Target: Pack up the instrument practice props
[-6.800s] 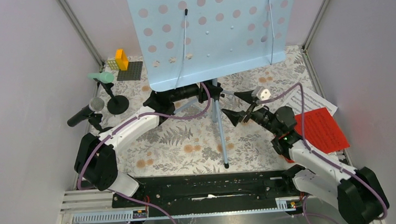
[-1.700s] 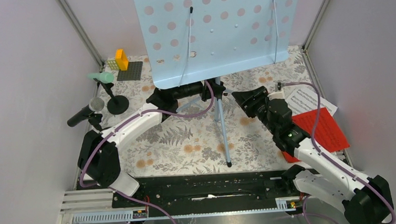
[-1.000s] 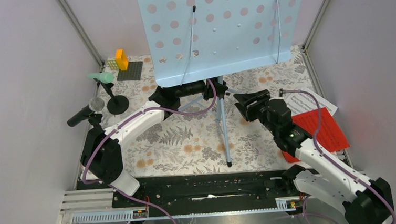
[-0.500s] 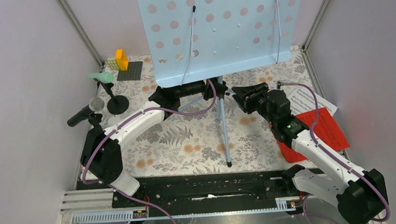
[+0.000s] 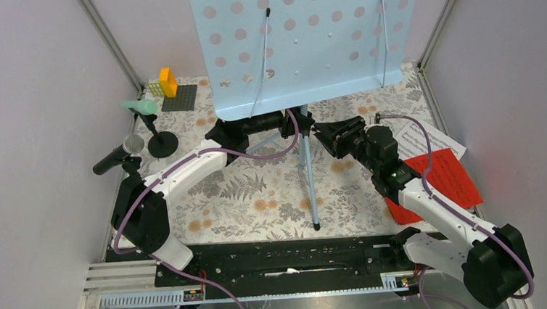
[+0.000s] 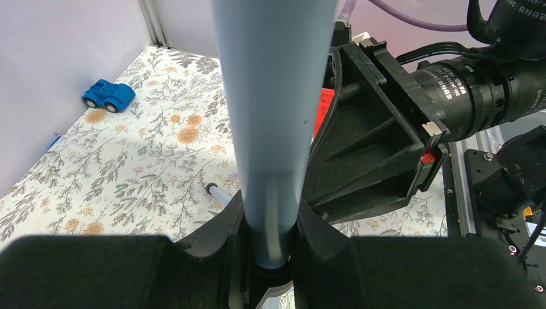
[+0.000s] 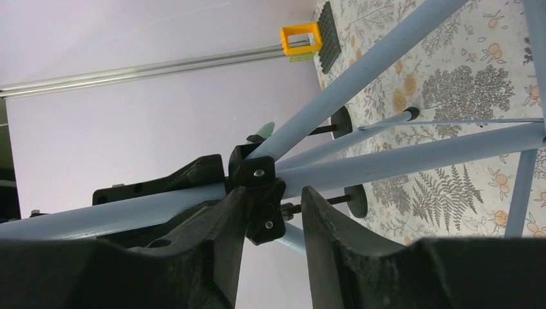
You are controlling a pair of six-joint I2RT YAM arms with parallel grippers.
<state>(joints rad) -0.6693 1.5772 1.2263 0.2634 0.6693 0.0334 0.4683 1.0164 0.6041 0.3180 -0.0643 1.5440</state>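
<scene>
The pale blue sheet-music rack point(image 5: 306, 43) stands around the middle of the worktop. The overhead view cuts off its top, and its panel hides the worktop behind it. A small blue toy car point(image 6: 108, 95) shows only in the left wrist view.

The left gripper point(image 6: 269, 222) has its jaws clamped on the rack's pole, just beside the black hub point(image 7: 257, 183) where the tripod legs meet. The right gripper point(image 7: 273, 206) has its jaws apart with that hub in the gap. Whether they press on it cannot be made out.

Two microphones, the mint-green microphone point(image 5: 140, 106) and the black microphone point(image 5: 114, 160), sit in two black holders near the left edge. One round base point(image 5: 162, 144) is plain to see, the other hard to make out.

Two sheets, the white sheet point(image 5: 424, 138) and the red sheet point(image 5: 443, 179), lie touching at the right edge, partly under the right arm.

One orange brick point(image 5: 168, 82), one yellow brick point(image 5: 155, 88) and one grey plate point(image 5: 179, 97) sit in the far left corner.

A floral cloth point(image 5: 259, 192) covers the worktop, and plain pale lilac walls enclose it.
</scene>
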